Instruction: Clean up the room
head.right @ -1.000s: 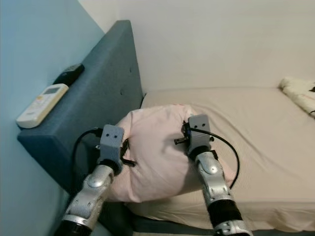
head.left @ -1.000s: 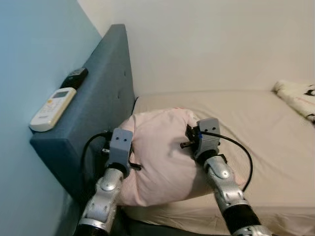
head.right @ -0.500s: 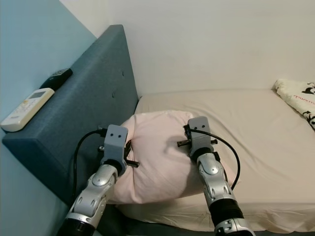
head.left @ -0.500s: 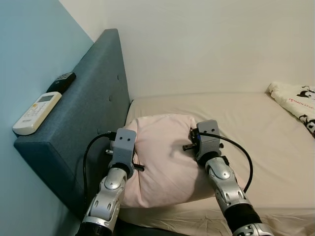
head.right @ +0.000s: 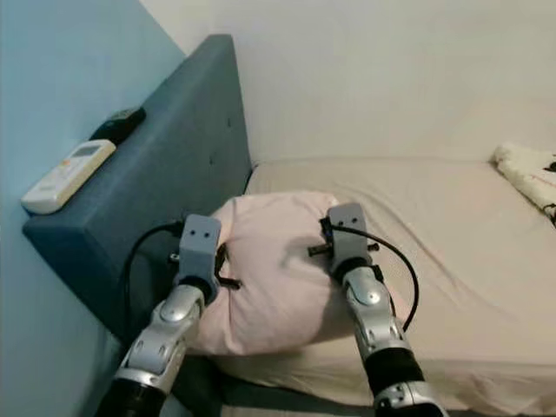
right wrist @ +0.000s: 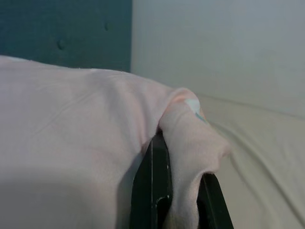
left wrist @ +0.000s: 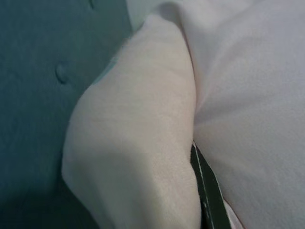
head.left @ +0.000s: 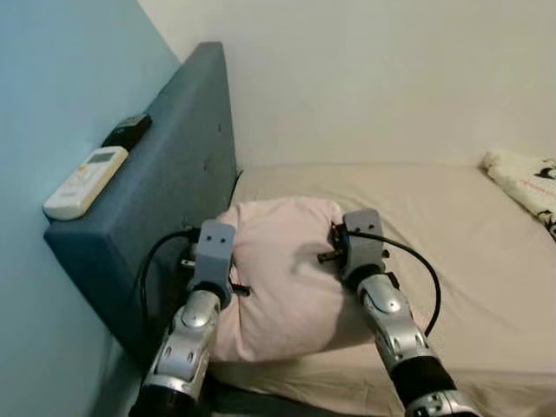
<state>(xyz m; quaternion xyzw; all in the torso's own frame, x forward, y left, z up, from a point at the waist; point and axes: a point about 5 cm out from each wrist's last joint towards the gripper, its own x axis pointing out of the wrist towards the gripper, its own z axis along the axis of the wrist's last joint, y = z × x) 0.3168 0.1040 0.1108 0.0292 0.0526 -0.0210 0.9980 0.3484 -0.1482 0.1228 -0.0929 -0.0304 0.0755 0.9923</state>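
A pale pink pillow (head.left: 282, 269) is held between my two arms over the head end of the bed, close to the blue-grey headboard (head.left: 169, 187). My left gripper (left wrist: 202, 191) is shut on the pillow's left edge, a fold of fabric pinched against its black finger. On the right side, my right gripper (right wrist: 178, 195) is shut on a bunched corner of the pillow (right wrist: 190, 124). In the eye views the black fingers of both partly show beside the grey wrist blocks.
The beige mattress (head.left: 452, 226) stretches to the right. A white patterned cloth (head.left: 526, 174) lies at its far right edge. On the headboard's top ledge rest a white remote (head.left: 85, 169) and a black remote (head.left: 129, 132). A blue wall is on the left.
The camera has swung right then back left, so the whole scene shifted. The pillow sits at about the same height as a second ago. Both grips are unchanged.
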